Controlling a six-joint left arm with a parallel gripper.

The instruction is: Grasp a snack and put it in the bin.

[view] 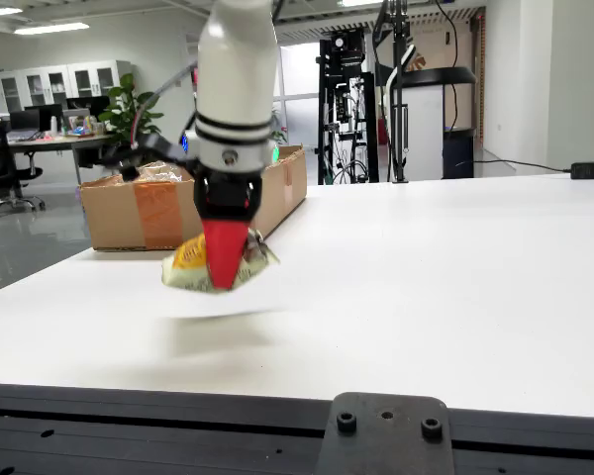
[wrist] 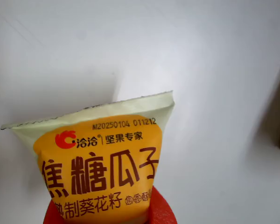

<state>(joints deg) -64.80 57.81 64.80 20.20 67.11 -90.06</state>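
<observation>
Red-fingered gripper (view: 225,267) clamps the yellow snack packet (view: 190,265), apparently just clear of the white table (view: 455,287); cardboard box (view: 144,213) stands behind, left of centre.

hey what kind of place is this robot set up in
Most likely a robotics lab inside an open-plan office. Behind the white table stand office desks with chairs, wall cabinets and a black equipment rack under strip lighting. On the table, the arm's red fingers hold a snack packet near a cardboard box.
</observation>
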